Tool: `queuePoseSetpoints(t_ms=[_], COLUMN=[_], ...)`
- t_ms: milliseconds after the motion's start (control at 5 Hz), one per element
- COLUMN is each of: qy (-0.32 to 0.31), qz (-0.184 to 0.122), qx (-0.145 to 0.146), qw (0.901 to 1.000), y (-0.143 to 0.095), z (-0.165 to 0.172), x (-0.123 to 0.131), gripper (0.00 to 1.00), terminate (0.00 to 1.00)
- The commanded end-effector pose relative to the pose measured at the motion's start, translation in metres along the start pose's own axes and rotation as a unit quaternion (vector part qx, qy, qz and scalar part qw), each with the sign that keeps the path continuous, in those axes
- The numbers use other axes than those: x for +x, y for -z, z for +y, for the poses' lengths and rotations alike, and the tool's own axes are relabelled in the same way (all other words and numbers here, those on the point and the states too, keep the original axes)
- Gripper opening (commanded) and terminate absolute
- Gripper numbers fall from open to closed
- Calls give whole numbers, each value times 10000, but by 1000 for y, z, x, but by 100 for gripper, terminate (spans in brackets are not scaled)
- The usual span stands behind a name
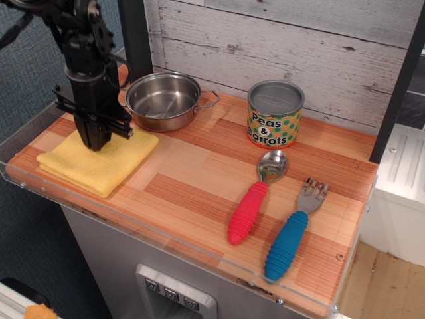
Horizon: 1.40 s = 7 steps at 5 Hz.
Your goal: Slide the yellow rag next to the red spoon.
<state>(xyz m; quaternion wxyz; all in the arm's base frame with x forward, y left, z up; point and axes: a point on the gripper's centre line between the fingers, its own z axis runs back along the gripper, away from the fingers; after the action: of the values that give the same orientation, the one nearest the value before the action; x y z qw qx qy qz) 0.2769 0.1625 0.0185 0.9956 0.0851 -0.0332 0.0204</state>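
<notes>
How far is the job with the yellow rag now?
Nothing is moved yet: the yellow rag lies at the left end, far from the red spoon. In hand: the tool is down on the rag, fingers together. Left: the whole slide to the spoon.

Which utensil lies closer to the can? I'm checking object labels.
The red spoon: its bowl lies just below the can, while the blue fork lies farther right and nearer the front edge.

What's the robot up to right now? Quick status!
Gripper shut, pressed on yellow rag. Red spoon far right. Path between them bare.
</notes>
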Motion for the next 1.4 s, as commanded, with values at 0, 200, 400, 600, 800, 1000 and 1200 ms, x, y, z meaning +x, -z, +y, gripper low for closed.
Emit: queuePoseSetpoints(t_ms=[0,200,400,600,800,1000,1200], qy=[-21,-8,70,199,181,197,211], qz=[-96,-89,-62,-8,-15,-61,-66], qx=[-37,-210,-350,-338,-394,-378,-484], qw=[9999,9997,9993,9992,9991,9991,9986], y=[-1,-4,-7,-8,-9,-11,-16], z=[-3,-12,-24,-35,-48,-61,-73], x=[4,2,4,5,6,8,7], gripper=[0,0,0,0,0,0,0], terminate=[0,0,0,0,0,0,0])
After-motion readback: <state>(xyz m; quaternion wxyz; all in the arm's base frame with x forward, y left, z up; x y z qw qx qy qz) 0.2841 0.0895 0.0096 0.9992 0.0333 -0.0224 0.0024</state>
